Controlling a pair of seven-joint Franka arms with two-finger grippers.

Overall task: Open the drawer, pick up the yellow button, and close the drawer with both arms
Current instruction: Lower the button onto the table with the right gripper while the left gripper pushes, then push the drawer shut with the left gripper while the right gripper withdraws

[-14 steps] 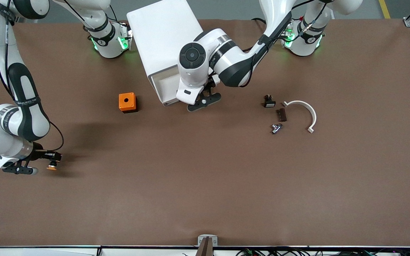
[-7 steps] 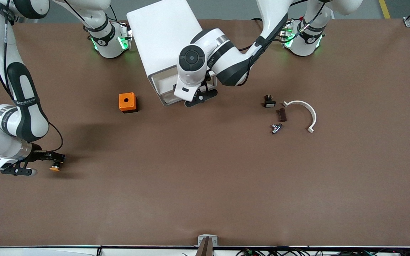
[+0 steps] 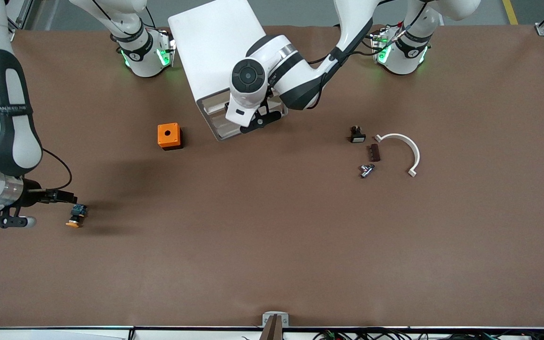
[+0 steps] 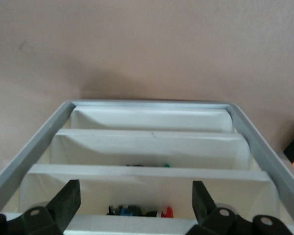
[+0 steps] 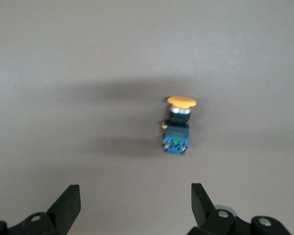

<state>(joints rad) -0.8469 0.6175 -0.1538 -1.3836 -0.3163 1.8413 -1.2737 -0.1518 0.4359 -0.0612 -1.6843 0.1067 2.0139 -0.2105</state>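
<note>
The button (image 3: 75, 217) lies on its side on the brown table near the right arm's end, orange cap toward the front camera; in the right wrist view the button (image 5: 178, 128) is free of the fingers. My right gripper (image 3: 56, 199) (image 5: 135, 205) hovers open and empty beside it. The white cabinet (image 3: 215, 42) stands between the two bases. Its top drawer (image 3: 214, 108) shows only a thin sliver of tray. My left gripper (image 3: 256, 121) (image 4: 135, 203) is open at the drawer fronts (image 4: 147, 172), holding nothing. Small dark parts (image 4: 137, 211) show in a lower drawer.
An orange cube with a hole (image 3: 168, 136) sits near the cabinet. Toward the left arm's end lie a black part with a white face (image 3: 357, 135), a dark brown piece (image 3: 373, 152), a metal fitting (image 3: 367, 170) and a white curved strip (image 3: 404, 144).
My right gripper opened, let the button down on the table and drew back from it. My left arm moved toward the cabinet and the drawer stayed about where it was.
</note>
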